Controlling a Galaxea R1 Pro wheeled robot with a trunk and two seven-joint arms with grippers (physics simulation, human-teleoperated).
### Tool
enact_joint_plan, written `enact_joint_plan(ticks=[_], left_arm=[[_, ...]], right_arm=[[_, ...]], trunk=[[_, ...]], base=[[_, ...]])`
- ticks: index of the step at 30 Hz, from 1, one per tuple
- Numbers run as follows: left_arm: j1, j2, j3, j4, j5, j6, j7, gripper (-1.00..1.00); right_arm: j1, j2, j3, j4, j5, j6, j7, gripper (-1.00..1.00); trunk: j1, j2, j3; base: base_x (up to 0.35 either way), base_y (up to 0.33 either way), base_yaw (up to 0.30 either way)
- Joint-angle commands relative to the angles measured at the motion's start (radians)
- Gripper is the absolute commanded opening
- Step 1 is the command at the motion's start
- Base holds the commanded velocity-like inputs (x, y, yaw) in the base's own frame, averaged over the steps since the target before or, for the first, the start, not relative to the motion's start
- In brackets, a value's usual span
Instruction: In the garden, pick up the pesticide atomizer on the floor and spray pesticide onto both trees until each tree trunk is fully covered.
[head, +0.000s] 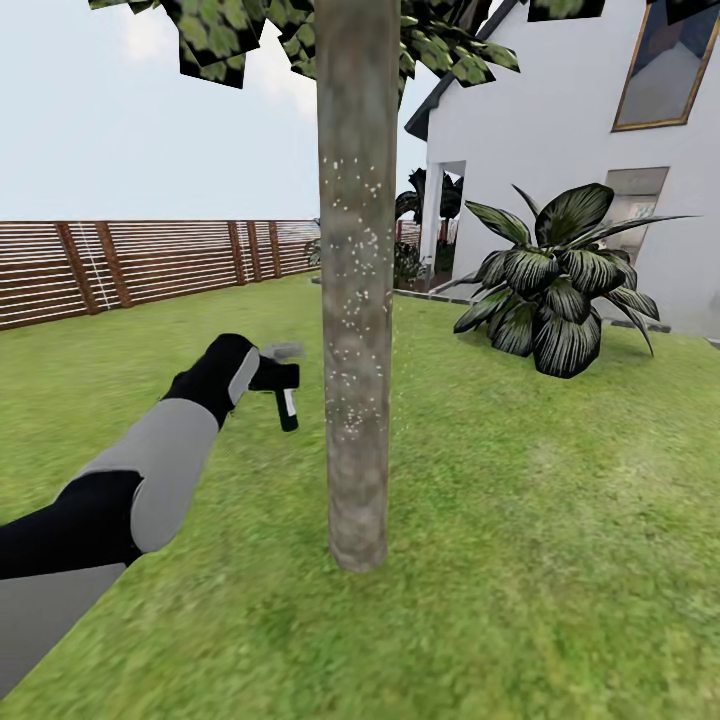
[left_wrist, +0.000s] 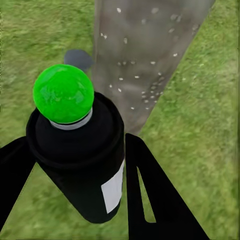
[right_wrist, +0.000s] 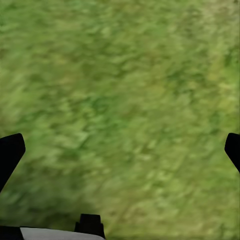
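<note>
A tree trunk (head: 357, 300) stands straight in the middle of the head view, grey-brown, with leaves (head: 225, 40) above. White pesticide specks (head: 350, 250) dot its bark from chest height down to the lower part. My left gripper (head: 265, 375) is shut on the pesticide atomizer (head: 287, 402), a small black bottle with a white label, held just left of the trunk. In the left wrist view the atomizer (left_wrist: 80, 160) sits between the black fingers (left_wrist: 150, 190), topped by a round green tip, with the speckled trunk (left_wrist: 145, 50) close beyond. My right gripper (right_wrist: 120, 150) hangs open over grass.
A big dark palm-like plant (head: 555, 285) grows right of the trunk, in front of the white house (head: 560, 130). A wooden slat fence (head: 130, 265) runs along the far left. Lawn (head: 520, 560) spreads around the trunk.
</note>
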Motion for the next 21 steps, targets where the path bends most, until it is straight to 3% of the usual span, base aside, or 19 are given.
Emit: enact_joint_plan(ticks=[1, 7, 11, 21], left_arm=[[-0.001, -0.001, 0.000, -0.035, -0.001, 0.025, 0.000, -1.00], [-0.051, -0.003, 0.000, -0.070, -0.002, 0.061, -0.001, -1.00], [-0.093, -0.002, 0.000, -0.072, -0.002, 0.128, 0.000, -1.00], [-0.191, -0.003, 0.000, -0.066, -0.002, 0.141, -0.001, -1.00]], right_arm=[[0.000, 0.000, 0.000, 0.000, 0.000, 0.000, 0.000, 1.00], [0.000, -0.001, 0.000, 0.000, 0.000, 0.000, 0.000, 1.00], [0.000, -0.001, 0.000, -0.001, 0.000, 0.000, 0.000, 1.00], [0.000, -0.001, 0.000, -0.002, 0.001, 0.000, 0.000, 1.00]], trunk=[[0.000, 0.000, 0.000], [0.000, 0.000, 0.000], [0.000, 0.000, 0.000], [0.000, 0.000, 0.000]], base=[[0.000, 0.000, 0.000], [0.000, 0.000, 0.000], [0.000, 0.000, 0.000], [0.000, 0.000, 0.000]])
